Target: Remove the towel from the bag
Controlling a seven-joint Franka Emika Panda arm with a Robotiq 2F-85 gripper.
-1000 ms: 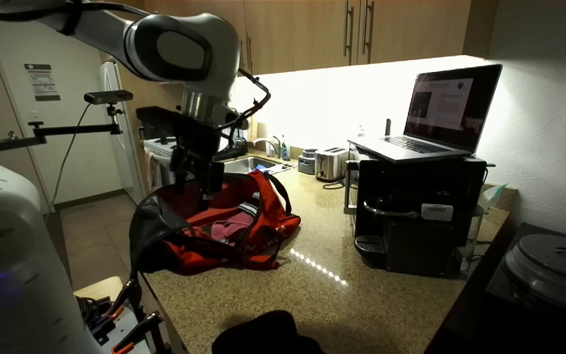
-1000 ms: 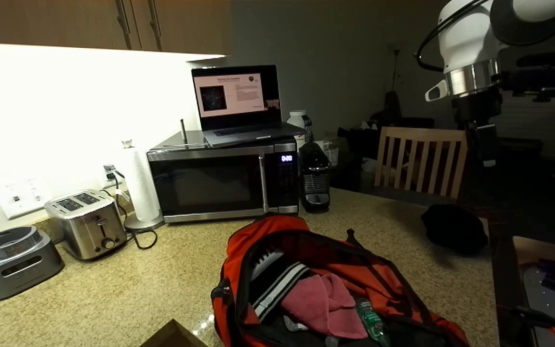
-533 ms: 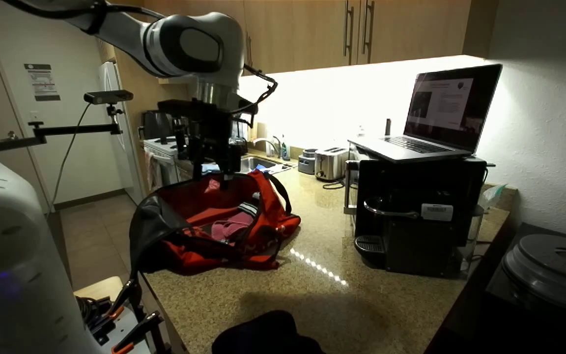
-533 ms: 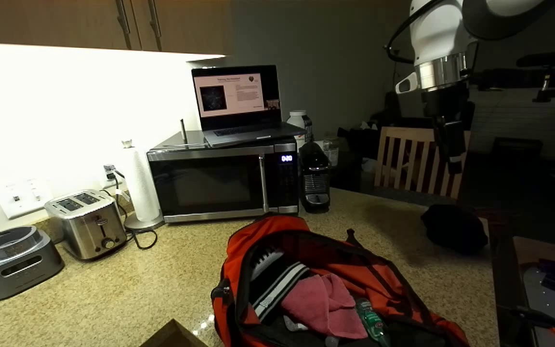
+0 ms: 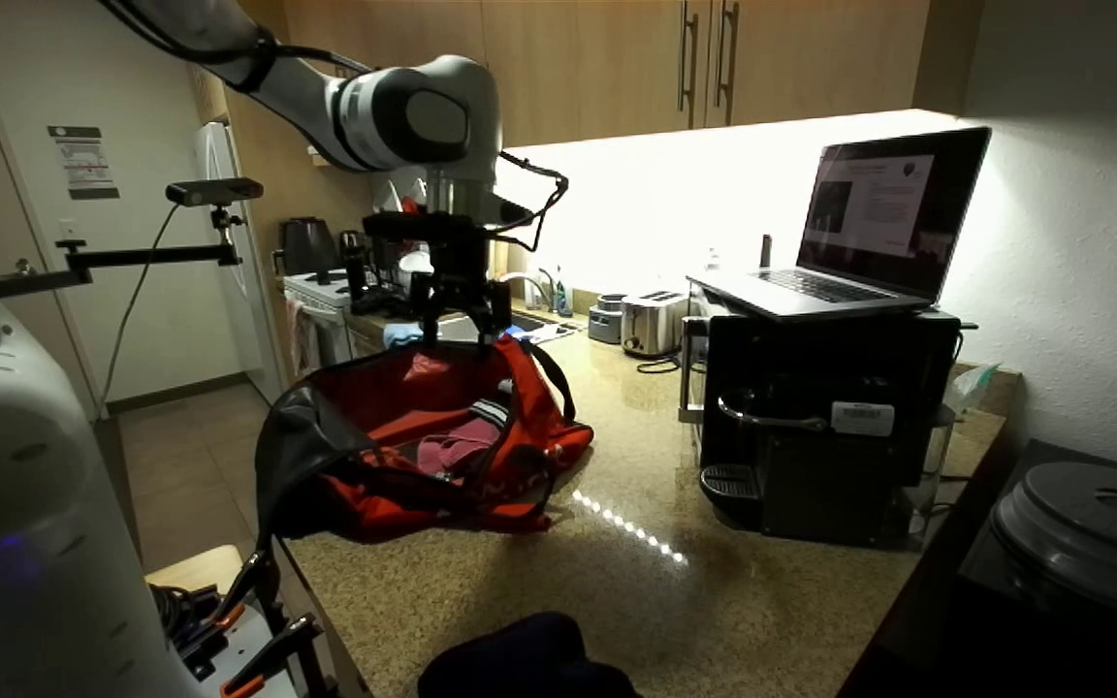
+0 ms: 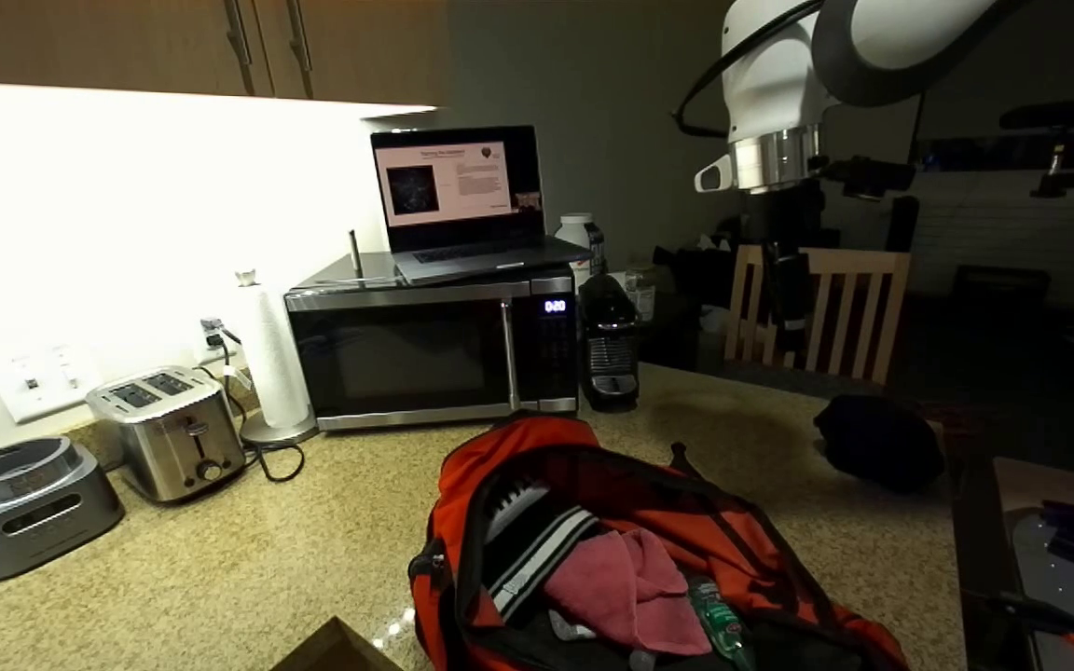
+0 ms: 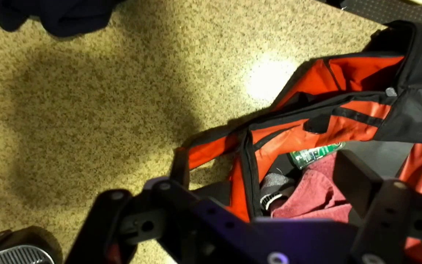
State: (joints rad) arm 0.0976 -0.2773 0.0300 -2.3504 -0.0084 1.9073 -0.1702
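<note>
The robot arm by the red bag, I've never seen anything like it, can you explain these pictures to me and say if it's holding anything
The machine is a jointed robot arm ending in a two-fingered gripper. Two pictures come from cameras outside it; the third comes from a camera on its wrist, so the fingers look large and close. On the counter sits an open red bag; inside lie a pink towel, something striped, and a green bottle-like item. An exterior view also shows a toaster, a coffee machine, and a microwave with a laptop on top. Nothing is held: the fingers stand apart, and the towel lies in the bag.
</note>
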